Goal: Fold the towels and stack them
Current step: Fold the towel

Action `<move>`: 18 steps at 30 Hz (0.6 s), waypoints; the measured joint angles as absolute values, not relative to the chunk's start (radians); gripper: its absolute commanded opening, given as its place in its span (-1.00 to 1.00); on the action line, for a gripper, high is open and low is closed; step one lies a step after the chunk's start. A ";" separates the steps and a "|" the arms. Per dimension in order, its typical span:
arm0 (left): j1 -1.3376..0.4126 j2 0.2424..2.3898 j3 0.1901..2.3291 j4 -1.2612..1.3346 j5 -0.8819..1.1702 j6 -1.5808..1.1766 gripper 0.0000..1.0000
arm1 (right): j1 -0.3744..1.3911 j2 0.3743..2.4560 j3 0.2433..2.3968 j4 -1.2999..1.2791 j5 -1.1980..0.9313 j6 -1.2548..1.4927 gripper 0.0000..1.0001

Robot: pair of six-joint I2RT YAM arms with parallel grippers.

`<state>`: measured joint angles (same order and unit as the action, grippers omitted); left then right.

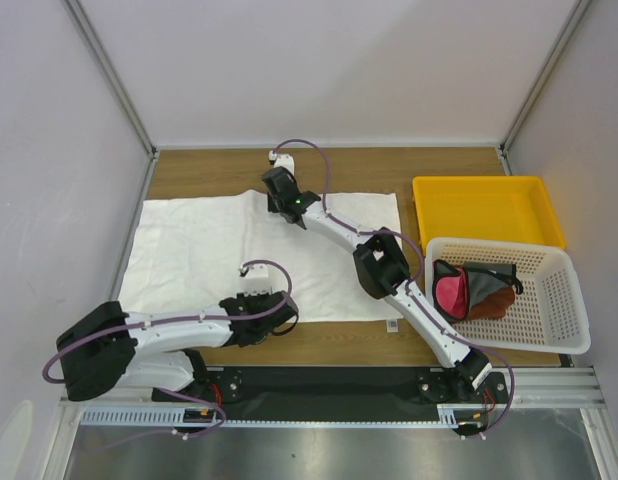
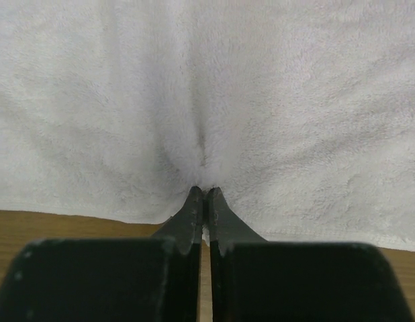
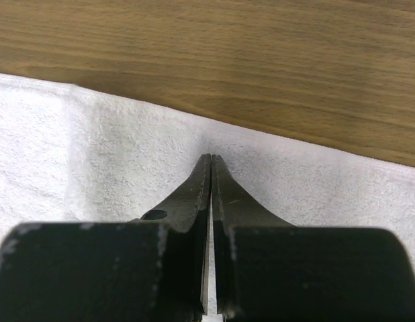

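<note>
Top external view: the white towel (image 1: 189, 250) lies spread flat on the wooden bench (image 1: 209, 165), left of centre, with a small tag at its near right corner. The left arm (image 1: 159, 330) lies low and runs rightward from its base along the towel's near edge, its wrist bent toward the cloth. From the left wrist camera, the left jaws are clenched together on the towel just inside the near hem, and the fabric puckers into a crease at their tips. The right arm (image 1: 389, 270) stretches diagonally from its base at the right, across the towel's right part, to the far edge. From the right wrist camera, the right jaws are pressed shut on the towel close to its far hem, with bare wood beyond. At the right, a white perforated basket (image 1: 559, 300) holds a magenta towel (image 1: 451, 293) and a reddish-brown towel (image 1: 497, 300), bunched beside a dark cloth (image 1: 479, 275). A yellow tray (image 1: 489, 205) sits just behind the basket.
</note>
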<state>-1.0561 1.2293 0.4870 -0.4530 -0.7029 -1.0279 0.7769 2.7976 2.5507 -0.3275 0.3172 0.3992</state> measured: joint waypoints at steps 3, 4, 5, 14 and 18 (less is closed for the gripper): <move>-1.056 1.176 0.499 -0.508 -0.700 -1.019 -0.99 | 0.776 2.794 2.548 -0.323 0.299 0.400 -1.00; -1.056 1.153 0.504 -0.525 -0.701 -1.017 -0.99 | 0.776 2.791 2.547 -0.323 0.293 0.402 -1.00; -1.056 1.122 0.511 -0.545 -0.702 -1.011 -0.99 | 0.776 2.787 2.545 -0.323 0.285 0.404 -1.00; -1.055 0.885 0.648 -0.680 -0.733 -0.935 -0.99 | 0.779 2.671 2.539 -0.319 0.232 0.413 -1.00; -1.055 0.873 0.723 -0.735 -0.759 -0.907 -0.99 | 0.781 2.597 2.546 -0.297 0.227 0.410 -1.00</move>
